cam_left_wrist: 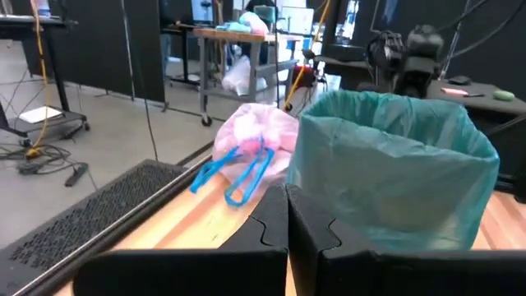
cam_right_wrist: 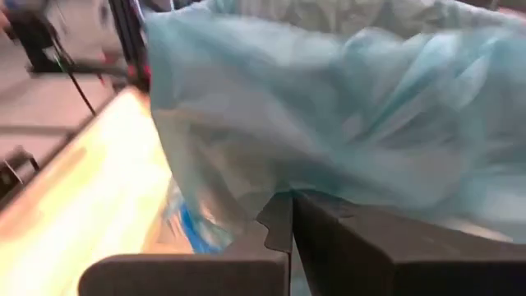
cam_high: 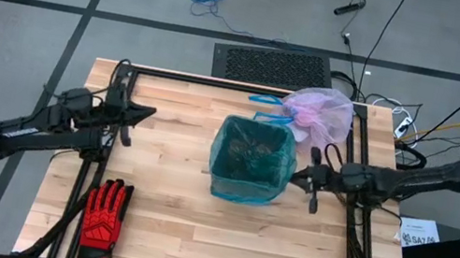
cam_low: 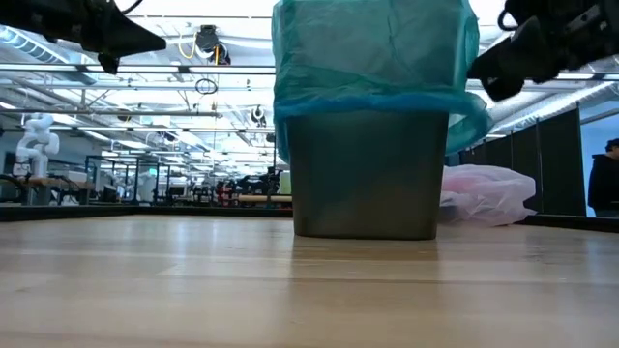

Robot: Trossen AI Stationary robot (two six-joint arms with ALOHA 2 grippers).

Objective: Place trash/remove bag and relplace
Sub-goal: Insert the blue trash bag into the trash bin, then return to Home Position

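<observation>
My right gripper (cam_high: 311, 183) hangs just beside the right wall of the grey bin (cam_low: 366, 174), fingers pressed together with nothing between them, tips close against the teal-blue plastic liner (cam_high: 250, 159) that drapes over the bin's rim. My left gripper (cam_high: 139, 115) hovers well off to the bin's left, above bare butcher-block wooden table (cam_high: 192, 236), its jaws also pressed tight and empty. Looking down into the bin, I can make out only the wrinkles of the teal liner at the bottom. The thin translucent pink-lavender bag (cam_high: 320, 113) sits bunched on the table at the far right corner, just behind the bin, with blue drawstring loops (cam_left_wrist: 238, 174) trailing from it across the wood. A red-and-black work glove (cam_high: 105, 213) lies flat near the table's front left edge, well apart from everything else.
</observation>
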